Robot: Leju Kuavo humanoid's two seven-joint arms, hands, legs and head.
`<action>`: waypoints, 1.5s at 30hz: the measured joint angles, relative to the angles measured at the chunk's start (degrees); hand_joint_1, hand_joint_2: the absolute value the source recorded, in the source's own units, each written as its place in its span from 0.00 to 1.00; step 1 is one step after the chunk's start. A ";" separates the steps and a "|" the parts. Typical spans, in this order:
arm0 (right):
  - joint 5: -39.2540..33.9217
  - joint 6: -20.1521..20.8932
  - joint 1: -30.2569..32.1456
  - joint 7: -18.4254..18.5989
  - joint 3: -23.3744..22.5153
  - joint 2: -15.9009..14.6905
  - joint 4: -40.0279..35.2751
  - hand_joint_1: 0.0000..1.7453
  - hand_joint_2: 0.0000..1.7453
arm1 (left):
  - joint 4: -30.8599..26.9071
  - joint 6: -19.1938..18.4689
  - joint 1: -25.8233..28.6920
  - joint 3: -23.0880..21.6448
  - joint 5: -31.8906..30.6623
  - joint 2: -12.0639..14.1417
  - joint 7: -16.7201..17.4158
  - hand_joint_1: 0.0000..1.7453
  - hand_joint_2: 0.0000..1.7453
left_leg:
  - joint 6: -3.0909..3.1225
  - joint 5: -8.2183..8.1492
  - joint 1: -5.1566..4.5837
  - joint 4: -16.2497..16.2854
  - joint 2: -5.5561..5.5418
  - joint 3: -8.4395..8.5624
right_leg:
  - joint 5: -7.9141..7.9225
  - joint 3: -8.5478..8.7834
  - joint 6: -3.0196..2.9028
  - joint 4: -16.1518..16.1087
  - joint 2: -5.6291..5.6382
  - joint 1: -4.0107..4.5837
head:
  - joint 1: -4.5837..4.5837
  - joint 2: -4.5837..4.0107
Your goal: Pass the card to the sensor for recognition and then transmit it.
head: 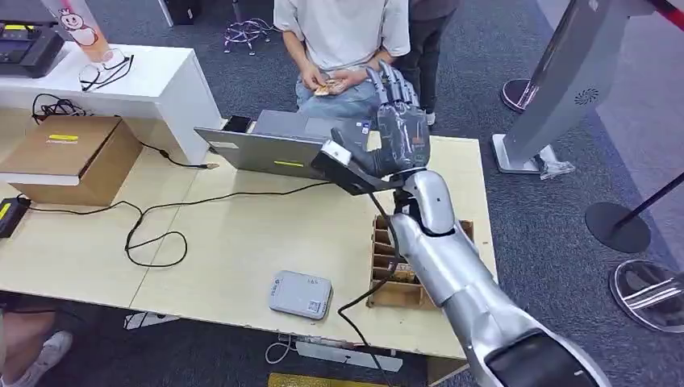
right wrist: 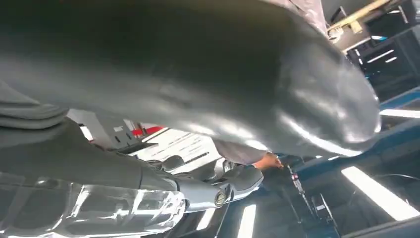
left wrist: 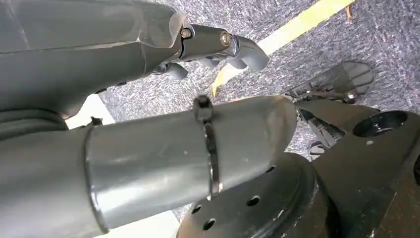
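The right arm reaches forward with its hand raised, fingers extended and apart; the left hand hangs low.

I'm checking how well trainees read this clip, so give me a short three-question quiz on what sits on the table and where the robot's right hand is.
1. True or false: the grey card reader lies on the white counter.
2. The right hand is raised toward: A) the cardboard box, B) the seated person, C) the glasses.
3. What stands on the table beneath the right forearm?
Key: 1 false, it lies on the table. 2 B. 3 The wooden slotted box.
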 joint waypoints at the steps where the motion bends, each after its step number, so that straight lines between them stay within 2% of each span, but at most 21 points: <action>1: -0.07 0.00 0.70 -0.20 0.09 -0.39 -0.90 0.00 0.00 | 0.00 0.04 0.11 0.00 0.09 0.02 -0.09 0.00 0.00 | 0.00 0.00 0.00 0.00 0.00 0.00 | 0.00 0.00 0.00 0.00 0.00 0.00 | 0.02 0.00; 14: -5.07 1.03 12.24 -3.03 0.68 -6.66 -16.95 0.00 0.00 | 0.00 1.11 1.98 0.04 1.44 0.15 -1.70 0.00 0.00 | 0.00 -0.01 0.00 0.00 -0.01 -0.02 | -0.01 -0.02 0.00 -0.02 -0.01 0.00 | 0.00 0.00; 17: -5.73 0.98 14.08 -3.80 0.70 -7.85 -19.23 0.00 0.00 | 0.00 1.25 2.35 0.11 1.62 0.13 -1.86 0.00 0.00 | 0.00 -0.01 0.00 0.00 0.00 -0.02 | 0.00 -0.01 0.00 -0.02 -0.01 0.00 | 0.00 0.00; 21: -5.82 0.96 14.17 -3.85 0.70 -7.89 -19.34 0.00 0.00 | 0.00 1.25 2.38 0.11 1.62 0.13 -1.88 0.00 0.00 | 0.00 -0.01 0.00 0.00 0.00 -0.02 | 0.00 -0.01 0.00 -0.02 -0.01 0.00 | 0.00 0.00; 22: -8.13 0.64 17.57 -5.40 0.76 -9.90 -23.42 0.00 0.00 | 0.00 1.55 2.96 0.22 2.03 0.13 -2.27 0.00 0.00 | 0.00 -0.01 0.00 0.00 -0.01 -0.03 | -0.01 -0.01 0.00 -0.02 -0.02 0.00 | 0.00 0.00; 26: -8.81 0.17 20.61 -5.90 0.76 -11.23 -26.49 0.00 0.00 | 0.00 1.57 3.25 0.33 2.19 0.11 -2.43 0.00 0.00 | 0.00 -0.03 0.00 0.00 -0.01 -0.03 | -0.01 -0.02 0.01 -0.03 -0.01 0.00 | 0.00 0.00; 38: -7.87 -0.37 30.75 -6.84 -0.50 -13.99 -35.23 0.00 0.00 | 0.00 1.46 3.85 1.66 2.60 -0.15 -2.40 0.00 0.00 | 0.01 -0.04 0.00 -0.01 -0.02 -0.04 | -0.01 -0.02 0.01 -0.04 -0.02 0.00 | 0.00 0.00; 45: -6.73 -0.52 35.55 -7.32 -2.03 -14.25 -38.22 0.00 0.00 | 0.00 1.40 3.87 1.71 1.73 -0.15 -2.43 0.00 0.00 | 0.01 -0.04 0.00 -0.01 -0.02 -0.04 | -0.01 -0.02 0.01 -0.04 -0.03 0.00 | 0.00 0.00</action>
